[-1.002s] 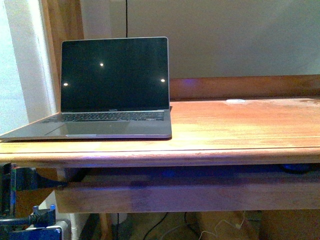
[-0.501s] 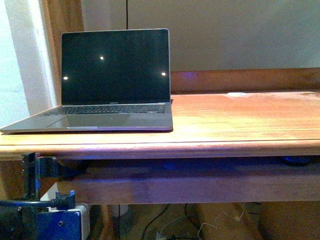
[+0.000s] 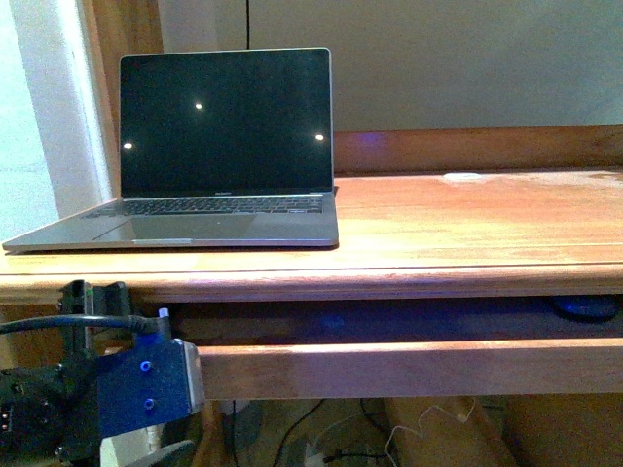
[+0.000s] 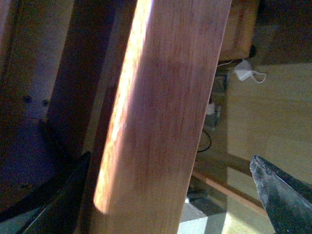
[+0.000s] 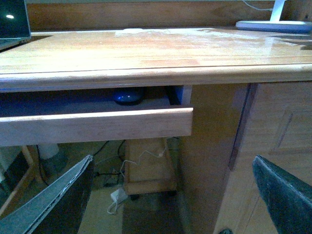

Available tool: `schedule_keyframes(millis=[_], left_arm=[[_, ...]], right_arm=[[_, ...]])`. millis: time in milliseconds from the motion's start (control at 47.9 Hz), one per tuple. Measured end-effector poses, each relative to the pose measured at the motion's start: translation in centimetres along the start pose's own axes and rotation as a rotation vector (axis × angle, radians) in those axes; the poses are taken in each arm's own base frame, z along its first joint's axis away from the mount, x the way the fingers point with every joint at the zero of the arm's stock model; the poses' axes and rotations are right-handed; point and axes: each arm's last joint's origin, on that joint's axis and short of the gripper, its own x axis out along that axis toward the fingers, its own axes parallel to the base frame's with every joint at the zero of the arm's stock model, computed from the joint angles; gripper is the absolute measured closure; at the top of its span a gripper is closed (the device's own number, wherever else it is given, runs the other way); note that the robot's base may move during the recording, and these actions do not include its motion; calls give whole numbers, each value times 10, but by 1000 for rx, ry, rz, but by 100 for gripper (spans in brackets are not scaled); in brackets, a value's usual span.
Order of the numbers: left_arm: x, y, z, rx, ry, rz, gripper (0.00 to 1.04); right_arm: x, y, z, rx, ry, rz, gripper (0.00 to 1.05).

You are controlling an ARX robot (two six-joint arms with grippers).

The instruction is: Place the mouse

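The mouse is a dark domed shape lying in the pull-out tray under the desk, at its right end. In the right wrist view the mouse sits behind the tray's front board. My right gripper is open and empty, lower than the tray and apart from the mouse. It is out of the front view. My left gripper is open with the tray's front board between its fingers. The left arm's blue wrist block shows at the tray's left end.
An open laptop with a dark screen stands on the desk's left part. A small flat white disc lies far back on the desk top. A flat pale base rests at the desk's far right. Cables and an adapter lie on the floor.
The left arm has risen into view at the lower left, up to the tray's left end. The tray is now pulled further out, so more of the tray's inside shows.
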Motion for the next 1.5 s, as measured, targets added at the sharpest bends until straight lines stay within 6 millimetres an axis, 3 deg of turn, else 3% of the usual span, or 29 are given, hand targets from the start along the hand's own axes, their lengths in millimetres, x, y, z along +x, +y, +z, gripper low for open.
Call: schedule_keyframes(millis=[1085, 1252, 1503], left_arm=[[-58, -45, 102, -510, -154, -287, 8], [-65, -35, 110, -663, -204, -262, 8], [-90, 9, 134, -890, -390, -177, 8]], right_arm=[[0, 0, 0, 0, 0, 0, 7], [0, 0, 0, 0, 0, 0, 7], [0, 0, 0, 0, 0, 0, 7]])
